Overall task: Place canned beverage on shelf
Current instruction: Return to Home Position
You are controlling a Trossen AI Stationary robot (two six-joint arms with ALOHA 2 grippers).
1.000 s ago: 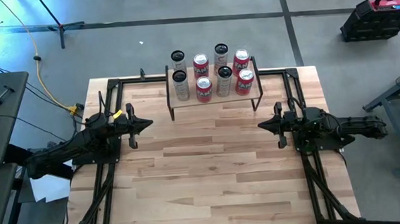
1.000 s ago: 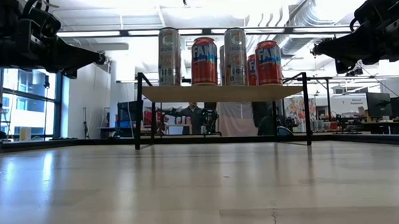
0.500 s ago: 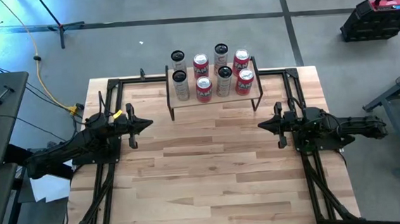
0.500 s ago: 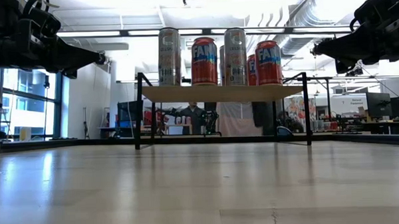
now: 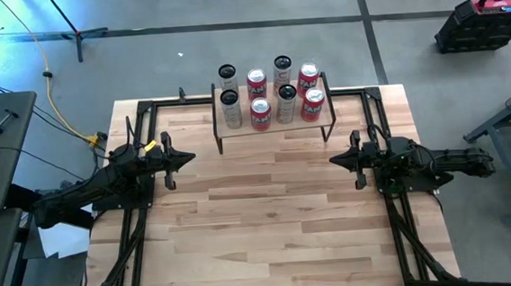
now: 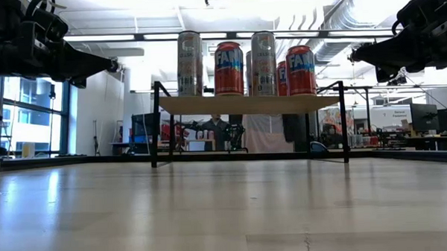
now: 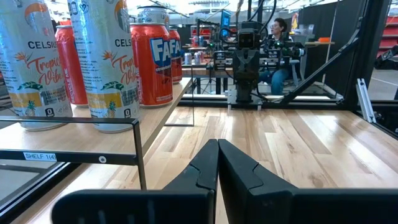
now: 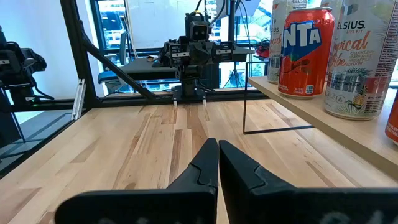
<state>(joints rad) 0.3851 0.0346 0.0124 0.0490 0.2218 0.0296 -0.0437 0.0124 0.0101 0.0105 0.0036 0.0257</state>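
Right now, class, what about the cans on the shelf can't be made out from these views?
Low view: back-row cans mostly hidden behind the front row.
High view: can labels too small to read.
Left wrist view: the nearest white can cut off by the picture's edge.

A robotics lab or workshop is indicated. A wooden table (image 5: 270,223) is set on a grey concrete floor (image 5: 320,39) marked with tape lines (image 5: 229,25), and two arms (image 5: 96,186) are mounted on black frames at its sides. Exposed ducts (image 6: 339,24) are seen under a high ceiling, with tall windows (image 6: 26,117) on one side. Benches (image 6: 410,137) loaded with what appears to be equipment are ranged behind, and a person (image 7: 281,50) is seated at one.
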